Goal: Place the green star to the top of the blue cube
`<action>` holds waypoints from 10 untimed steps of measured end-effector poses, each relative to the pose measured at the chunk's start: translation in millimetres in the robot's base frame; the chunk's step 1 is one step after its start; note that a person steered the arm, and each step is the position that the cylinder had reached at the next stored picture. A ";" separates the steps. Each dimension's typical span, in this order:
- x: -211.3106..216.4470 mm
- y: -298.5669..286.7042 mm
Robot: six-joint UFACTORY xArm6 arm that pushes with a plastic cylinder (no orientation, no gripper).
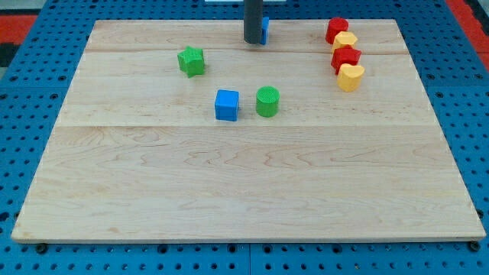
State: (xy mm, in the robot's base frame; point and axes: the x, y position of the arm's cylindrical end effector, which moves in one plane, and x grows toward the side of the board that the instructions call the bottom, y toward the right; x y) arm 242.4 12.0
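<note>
The green star [192,61] lies on the wooden board [244,183], toward the view's upper left. The blue cube [227,105] sits below and to the right of it, near the board's middle. My tip [253,41] stands near the view's top edge, to the right of and above the green star, well apart from it. A second blue block [264,30] is mostly hidden right behind the rod.
A green cylinder [267,101] stands just right of the blue cube. At the view's upper right is a cluster: a red block [337,29], a yellow block [345,40], a red block [346,57] and a yellow block [351,76].
</note>
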 end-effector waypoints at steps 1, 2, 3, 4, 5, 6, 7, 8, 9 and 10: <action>0.0 0.0; 0.0 -10.6; 0.0 -56.6; 0.0 -117.7; 13.5 -147.3; 44.0 -147.4; 64.3 -141.2; 73.6 -124.6; 73.6 -99.0; 73.6 -82.7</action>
State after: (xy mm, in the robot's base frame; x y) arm 316.0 -70.7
